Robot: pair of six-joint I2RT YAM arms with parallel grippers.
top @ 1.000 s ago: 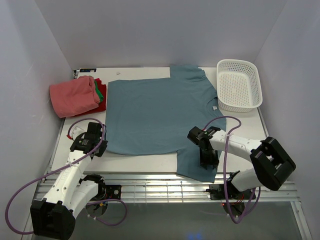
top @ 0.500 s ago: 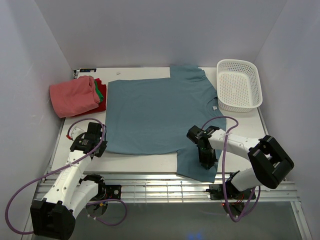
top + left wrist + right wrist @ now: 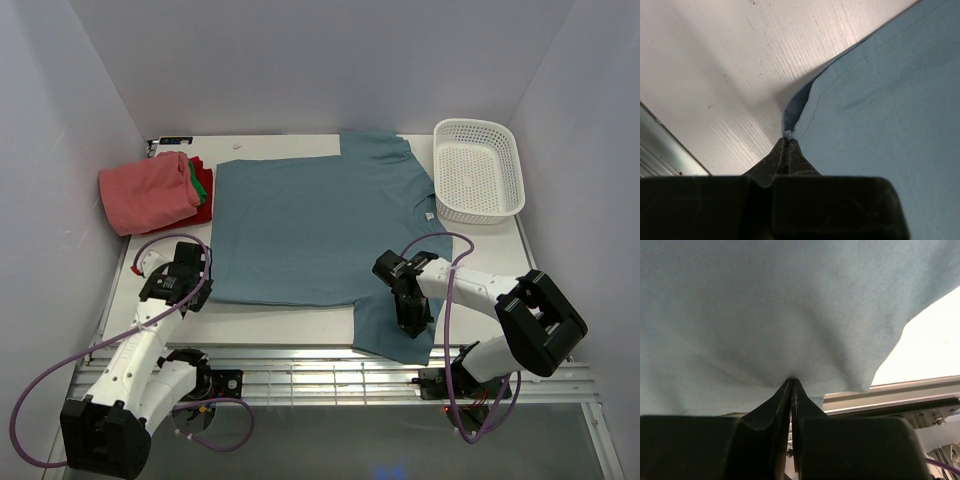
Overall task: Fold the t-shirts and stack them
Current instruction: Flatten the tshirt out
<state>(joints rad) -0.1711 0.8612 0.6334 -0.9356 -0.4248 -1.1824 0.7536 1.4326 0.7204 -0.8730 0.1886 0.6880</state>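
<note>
The white arms point(image 3: 140, 362) have black joints point(image 3: 545, 322), purple cables point(image 3: 446, 305).

You can pass along the bare table point(image 3: 280, 322) strip nearside of the teal t-shirt point(image 3: 310, 230). Mesh basket point(image 3: 479, 170) blocks far right, folded t-shirt stack point(image 3: 150, 192) far left.

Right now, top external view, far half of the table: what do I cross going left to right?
folded salmon-pink cotton t-shirt → large dusty teal-blue cotton t-shirt, spread flat → white plastic mesh basket
</note>
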